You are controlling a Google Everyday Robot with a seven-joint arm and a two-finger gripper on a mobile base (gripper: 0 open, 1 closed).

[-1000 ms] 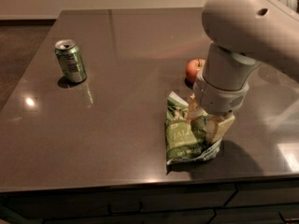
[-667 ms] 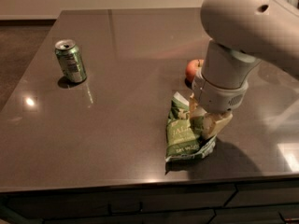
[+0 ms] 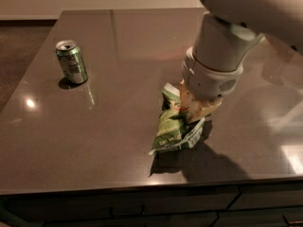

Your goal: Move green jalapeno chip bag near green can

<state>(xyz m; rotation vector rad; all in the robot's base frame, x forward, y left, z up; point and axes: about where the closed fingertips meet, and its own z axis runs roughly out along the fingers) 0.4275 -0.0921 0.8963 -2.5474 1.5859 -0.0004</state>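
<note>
We see the gripper [image 3: 199,109] low over the right half of the table [image 3: 118,174], hanging from the thick pale arm [image 3: 222,46] that comes in from the top right corner. Its tan fingers are pressed together on the far right end of the chip bag [image 3: 171,126], pinching the crumpled foil between them. The bag is green with pale lettering. It stretches from the gripper down toward the near left, and its pale bottom edge faces the near side of the table. A dark shadow lies on the tabletop just near of the bag and the arm. We cannot tell whether the bag's near end touches the surface or hangs just above it. The can [image 3: 72,62] stands upright far off to the left, toward the far left part of the table, well apart from the bag. It is green with white markings and a silver top. The tabletop is dark brown and glossy, with small light reflections near its left edge.
</note>
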